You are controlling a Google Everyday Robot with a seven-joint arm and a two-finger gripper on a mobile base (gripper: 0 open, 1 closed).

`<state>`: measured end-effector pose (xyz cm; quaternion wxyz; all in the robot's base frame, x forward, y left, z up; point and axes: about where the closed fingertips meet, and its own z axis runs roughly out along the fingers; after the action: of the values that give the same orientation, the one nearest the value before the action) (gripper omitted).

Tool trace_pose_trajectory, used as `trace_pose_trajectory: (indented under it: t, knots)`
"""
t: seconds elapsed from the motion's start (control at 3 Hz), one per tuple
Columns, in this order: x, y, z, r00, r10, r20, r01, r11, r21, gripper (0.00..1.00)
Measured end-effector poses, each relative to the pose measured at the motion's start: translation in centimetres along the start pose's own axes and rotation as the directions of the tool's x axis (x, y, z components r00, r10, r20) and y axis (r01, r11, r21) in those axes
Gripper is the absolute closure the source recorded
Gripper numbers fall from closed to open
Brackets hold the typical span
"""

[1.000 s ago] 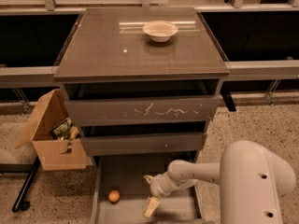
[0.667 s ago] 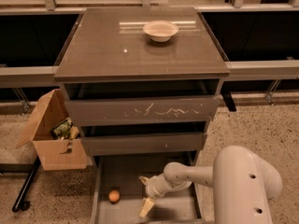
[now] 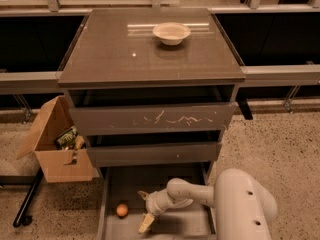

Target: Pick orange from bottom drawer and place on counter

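Observation:
The orange [image 3: 122, 210] lies on the floor of the open bottom drawer [image 3: 165, 181], near its left wall. My gripper [image 3: 144, 209] is down inside the drawer, just right of the orange and level with it. Its two fingers are spread apart, one toward the back and one toward the front, with nothing between them. The orange lies a short way left of the fingertips, apart from them. The counter [image 3: 125, 54] is the glossy top of the cabinet above.
A white bowl [image 3: 171, 33] stands on the counter near its back edge. The two upper drawers, one with a scratched front [image 3: 170, 119], overhang the bottom drawer. An open cardboard box [image 3: 55, 151] with items sits on the floor at the left.
My gripper has moved left inside the bottom drawer, closer to the orange. The orange has not moved.

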<state>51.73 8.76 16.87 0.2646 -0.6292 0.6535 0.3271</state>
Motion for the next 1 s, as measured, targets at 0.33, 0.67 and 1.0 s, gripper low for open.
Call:
trace_pose_trajectory:
  t: [0.33,0.67,1.0]
  knots:
    - [-0.5,-1.6,3.4,0.997,-0.016,0.070,0.016,0.9999,0.007,0.00]
    - [-0.9,-2.2,4.8,0.995,-0.020,0.099,0.018,0.9996,0.023,0.00]
    - [-1.3,-2.2,6.7,0.995,-0.022,0.096,0.021,0.9997,0.011,0.00]
